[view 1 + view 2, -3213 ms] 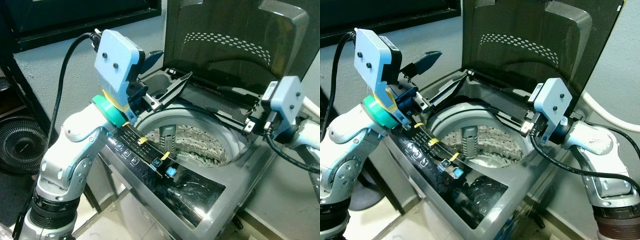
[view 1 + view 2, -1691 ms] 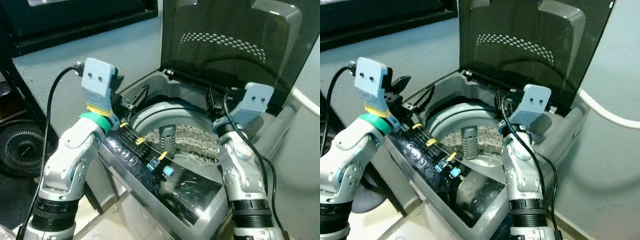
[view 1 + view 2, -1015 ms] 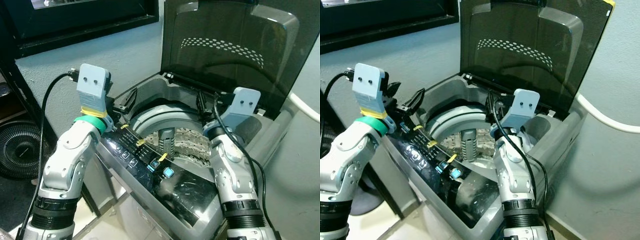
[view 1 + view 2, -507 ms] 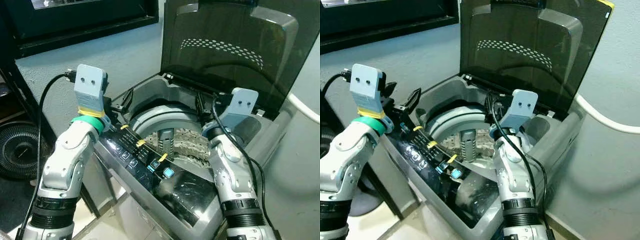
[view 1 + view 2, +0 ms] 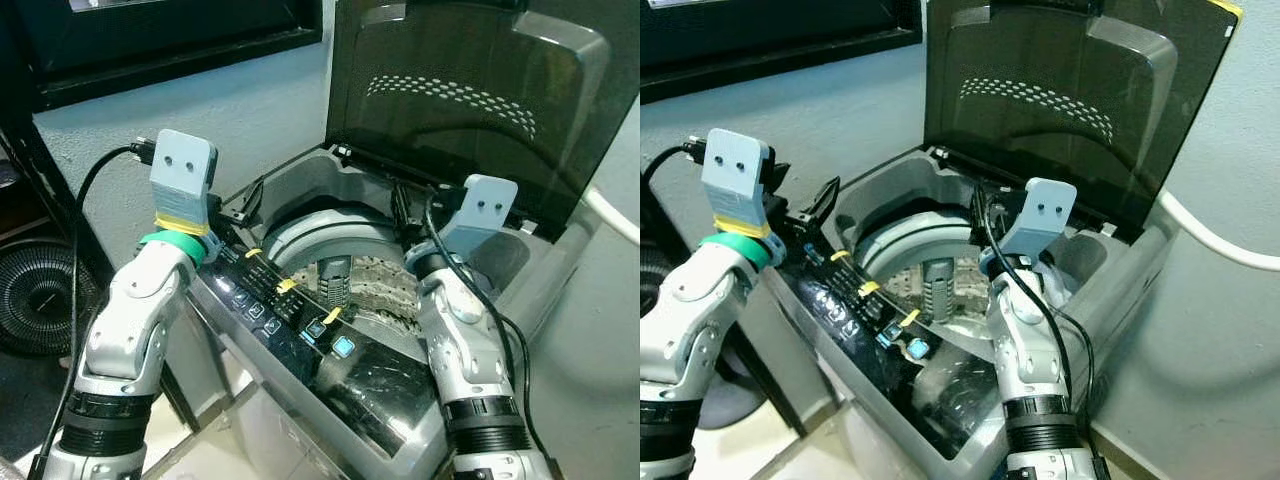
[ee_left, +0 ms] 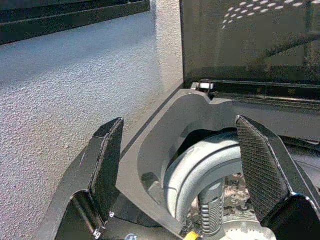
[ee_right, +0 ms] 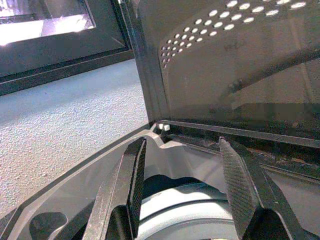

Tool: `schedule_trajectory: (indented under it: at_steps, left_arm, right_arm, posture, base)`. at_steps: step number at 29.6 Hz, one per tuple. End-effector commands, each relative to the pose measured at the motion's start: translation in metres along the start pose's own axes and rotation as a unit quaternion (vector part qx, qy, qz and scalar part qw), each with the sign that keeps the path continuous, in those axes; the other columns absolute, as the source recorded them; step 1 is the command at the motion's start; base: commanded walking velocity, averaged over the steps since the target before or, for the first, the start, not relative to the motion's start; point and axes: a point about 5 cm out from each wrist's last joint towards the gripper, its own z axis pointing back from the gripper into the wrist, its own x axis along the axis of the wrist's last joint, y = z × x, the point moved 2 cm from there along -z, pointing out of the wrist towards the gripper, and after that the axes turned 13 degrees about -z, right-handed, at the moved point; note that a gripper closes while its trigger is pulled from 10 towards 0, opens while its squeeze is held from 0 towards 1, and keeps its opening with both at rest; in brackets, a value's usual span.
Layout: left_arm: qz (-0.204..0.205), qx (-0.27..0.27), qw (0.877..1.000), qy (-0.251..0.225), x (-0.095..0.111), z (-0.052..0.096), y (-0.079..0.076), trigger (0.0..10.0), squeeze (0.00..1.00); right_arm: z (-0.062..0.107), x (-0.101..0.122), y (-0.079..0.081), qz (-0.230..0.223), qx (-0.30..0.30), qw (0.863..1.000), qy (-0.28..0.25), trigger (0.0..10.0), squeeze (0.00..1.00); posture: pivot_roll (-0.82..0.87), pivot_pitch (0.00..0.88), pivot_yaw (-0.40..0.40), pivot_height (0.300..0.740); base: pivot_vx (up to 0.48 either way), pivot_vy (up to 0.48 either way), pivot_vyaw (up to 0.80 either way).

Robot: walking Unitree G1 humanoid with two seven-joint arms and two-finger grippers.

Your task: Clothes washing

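A grey top-loading washing machine (image 5: 300, 190) stands before me with its dark lid (image 5: 470, 100) raised upright. Down in the drum, the patterned metal wall shows around the grey column (image 5: 333, 280). My left gripper (image 6: 179, 124) hovers open over the machine's left rim, holding nothing. My right gripper (image 7: 181, 142) is open as well, above the drum's right side and pointing at the lid hinge. In the head views, the left gripper (image 5: 240, 200) and right gripper (image 5: 402, 205) sit on either side of the drum opening.
The glossy control panel (image 5: 290, 320) with blue buttons and yellow tags runs along the near edge. A black fan (image 5: 30, 295) stands on the floor at left. A white hose (image 5: 1210, 240) curves along the wall at right. A dark window frame (image 5: 150, 50) tops the grey wall.
Both arms have come down from their raised position. The right arm has swung in from the right side to above the drum. Over the last half second almost nothing has moved.
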Motion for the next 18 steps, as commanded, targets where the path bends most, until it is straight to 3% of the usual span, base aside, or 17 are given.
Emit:
schedule_trajectory:
  at_steps: [1,18]
  left_arm:
    - [0.005,0.007,1.0,0.006,-0.0024,0.0002,0.0033,10.0,0.0]
    - [0.015,0.01,1.0,0.003,-0.0027,0.0012,0.0047,10.0,0.0]
  right_arm:
    - [0.0001,-0.0031,0.0008,-0.003,0.0,1.0,0.003,10.0,0.0]
    - [0.0013,-0.0045,0.0027,0.009,0.008,1.0,0.006,10.0,0.0]
  posture:
    - [0.0,0.045,0.081,0.74]
    - [0.0,0.051,0.077,0.74]
  base:
    - [0.0,0.48,0.0]
    - [0.0,0.48,0.0]
